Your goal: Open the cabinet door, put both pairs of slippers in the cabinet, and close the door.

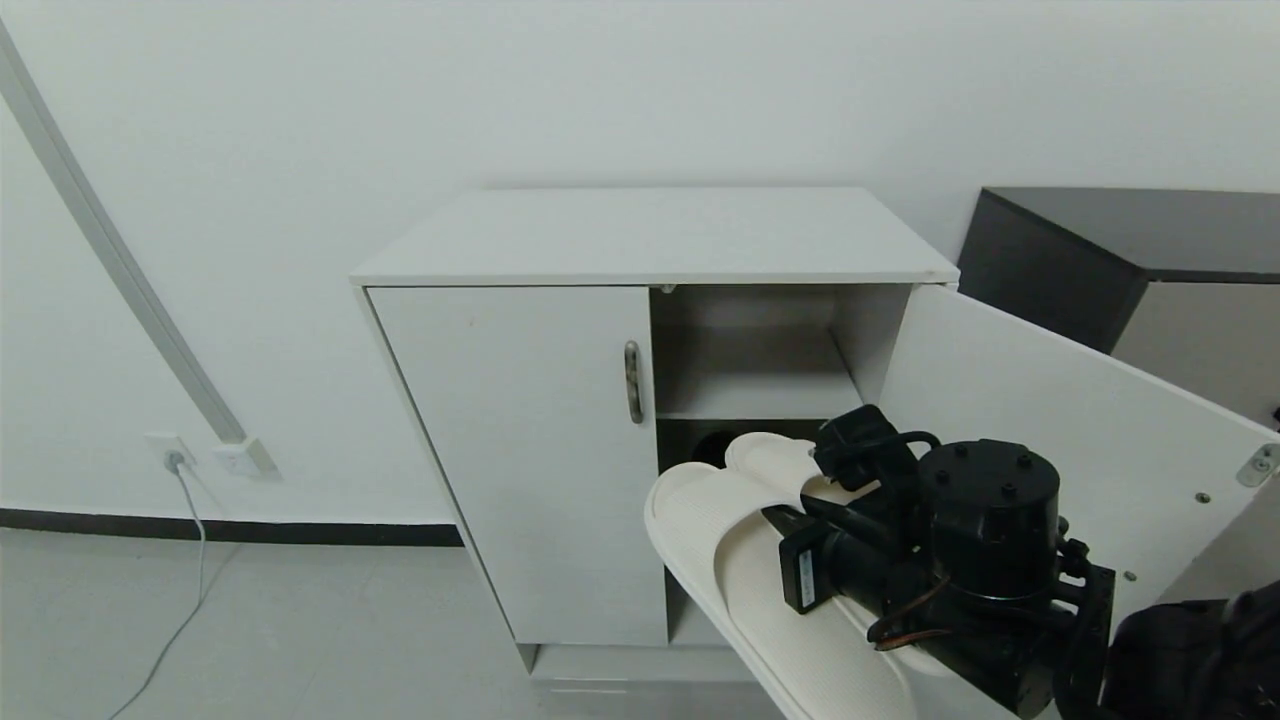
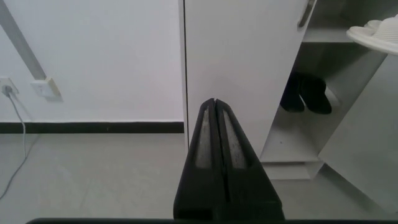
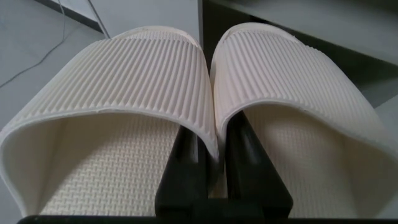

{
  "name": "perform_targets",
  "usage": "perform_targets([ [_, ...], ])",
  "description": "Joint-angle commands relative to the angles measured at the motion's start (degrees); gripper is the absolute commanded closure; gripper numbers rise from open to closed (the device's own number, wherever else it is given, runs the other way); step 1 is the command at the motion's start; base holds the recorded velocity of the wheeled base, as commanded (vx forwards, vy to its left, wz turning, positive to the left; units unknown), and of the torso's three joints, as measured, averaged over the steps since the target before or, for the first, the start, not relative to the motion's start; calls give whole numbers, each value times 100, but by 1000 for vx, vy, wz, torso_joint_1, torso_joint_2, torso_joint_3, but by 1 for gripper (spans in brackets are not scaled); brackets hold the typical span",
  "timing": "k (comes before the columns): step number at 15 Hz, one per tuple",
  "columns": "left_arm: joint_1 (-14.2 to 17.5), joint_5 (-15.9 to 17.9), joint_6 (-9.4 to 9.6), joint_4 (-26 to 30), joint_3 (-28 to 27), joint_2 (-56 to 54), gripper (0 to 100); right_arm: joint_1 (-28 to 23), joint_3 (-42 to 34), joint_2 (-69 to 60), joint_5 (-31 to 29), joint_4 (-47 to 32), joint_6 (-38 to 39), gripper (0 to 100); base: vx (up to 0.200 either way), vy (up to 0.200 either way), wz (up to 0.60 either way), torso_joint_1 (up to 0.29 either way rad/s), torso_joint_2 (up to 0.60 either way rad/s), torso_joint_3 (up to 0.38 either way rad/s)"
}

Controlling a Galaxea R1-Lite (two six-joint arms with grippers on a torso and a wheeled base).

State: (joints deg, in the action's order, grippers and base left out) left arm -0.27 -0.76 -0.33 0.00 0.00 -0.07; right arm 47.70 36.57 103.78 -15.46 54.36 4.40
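The white cabinet (image 1: 650, 235) is seen against the far wall, its left door (image 1: 510, 450) closed and its right door (image 1: 1050, 420) swung wide open toward the near right. Inside the opening, an inner shelf (image 1: 750, 400) divides an upper compartment from a lower one. A dark pair of slippers (image 2: 305, 93) is seen standing on the floor of the lower compartment, toward the right of the opening, near the right side wall.

The white pair of slippers (image 1: 720, 530) is held in the air in front of the opening, side by side and touching. The right gripper (image 3: 214, 168) is clamped on them: one finger is slid into each slipper, so that the two inner walls are pinched together between the jaws. The long axis of the pair runs from the near right to the far left, toes leading, and the toes are judged to lie just short of the lower compartment, beneath the shelf. A push along that axis is what the coming move appears to call for, with room kept beside the dark pair.

The left gripper (image 2: 214, 112) is held low, well to the left, jaws pressed together on nothing, facing the closed door.
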Motion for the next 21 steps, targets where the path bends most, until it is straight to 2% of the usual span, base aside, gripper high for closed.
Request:
perform_targets([
  [1,0,-4,-2,0,0,7,100,-50,-19,2,-1,40,-36,100,0,0,0,-149,481,320],
  [13,0,-4,-11,0,0,7,100,-112,-71,72,-1,128,-45,100,0,0,0,-85,445,360],
  [20,0,-12,-20,0,0,7,100,-112,-159,134,-1,356,-168,100,0,0,0,1,67,60],
  [21,0,-12,-20,0,0,7,100,-103,-159,125,-1,356,-150,100,0,0,-600,2,2,2],
])
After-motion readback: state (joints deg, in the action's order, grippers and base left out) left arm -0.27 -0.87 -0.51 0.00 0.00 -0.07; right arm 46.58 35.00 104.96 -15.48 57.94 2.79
